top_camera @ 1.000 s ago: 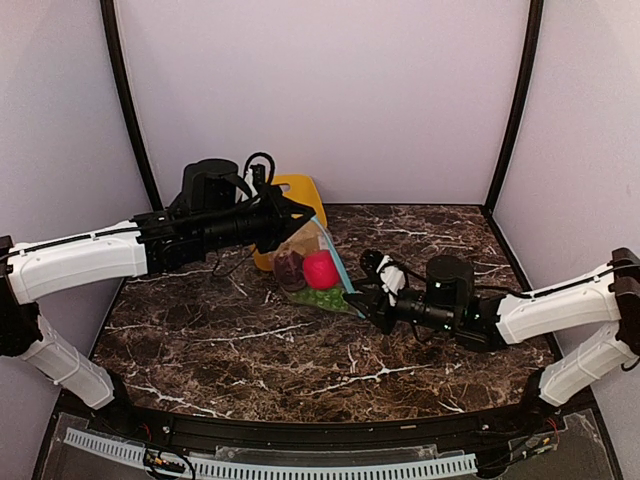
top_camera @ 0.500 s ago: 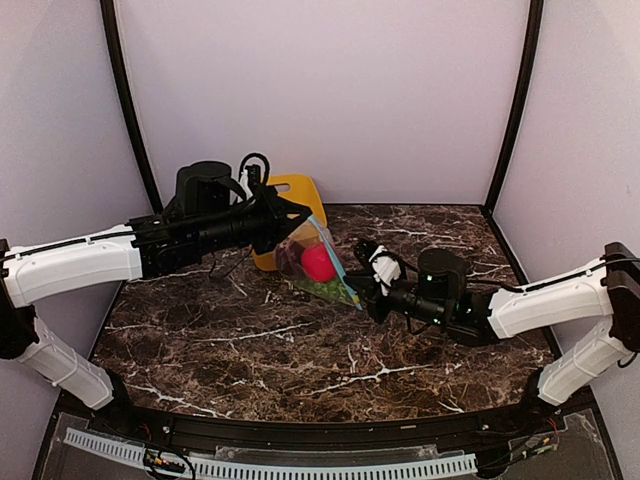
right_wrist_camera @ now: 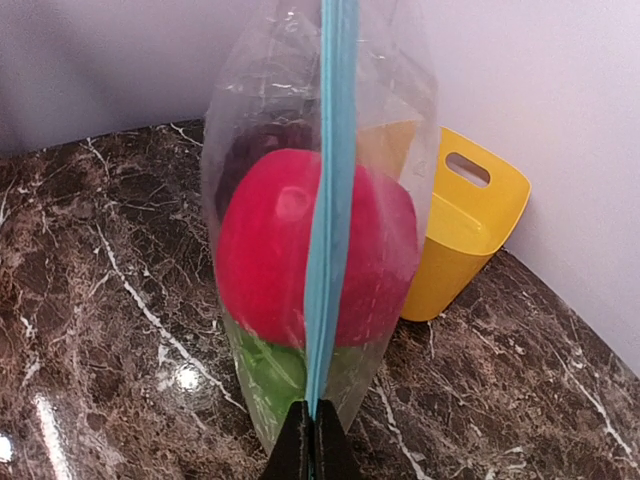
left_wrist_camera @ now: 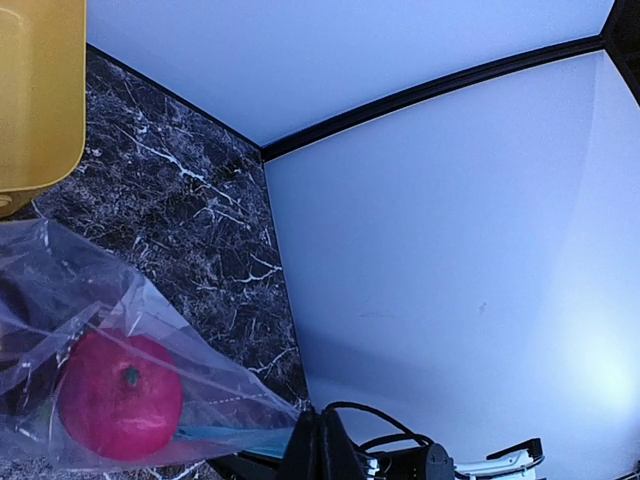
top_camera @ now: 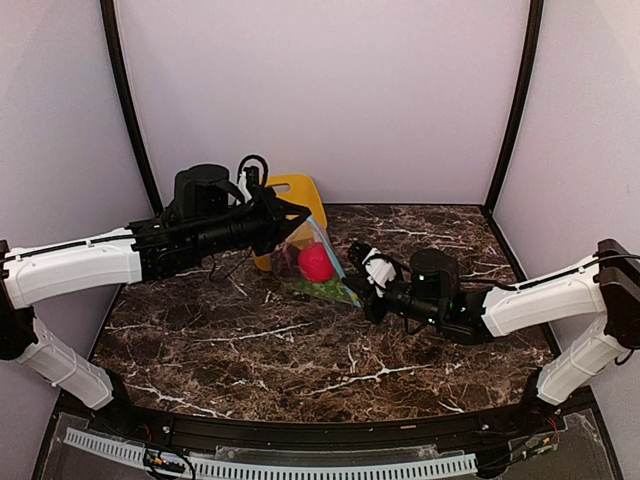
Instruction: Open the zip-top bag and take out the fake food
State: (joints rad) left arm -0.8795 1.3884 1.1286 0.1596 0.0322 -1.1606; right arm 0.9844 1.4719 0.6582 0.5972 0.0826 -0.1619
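**A:** Over the last second the right claw (right_wrist_camera: 308, 440) has snapped shut and its arm has slid in closer. It now pinches the lower end of the teal zip strip (right_wrist_camera: 330, 150).

**B:** And the left claw (left_wrist_camera: 322, 450)?

**A:** Closed on an upper corner of the zip-top bag (right_wrist_camera: 400, 100). The bag hangs slanted between the two claws over the desk (right_wrist_camera: 90, 300), in front of the yellow bin (right_wrist_camera: 465, 230). The red fruit (right_wrist_camera: 265, 260), purple one (right_wrist_camera: 260, 150) and green grapes (right_wrist_camera: 265, 365) are all inside.

**B:** What could fail?

**A:** The right claw seems to hold both lips of the strip together, so pulling may only stretch the seal. The slick plastic could also slip from either pinch. Then the loaded bag would drop.
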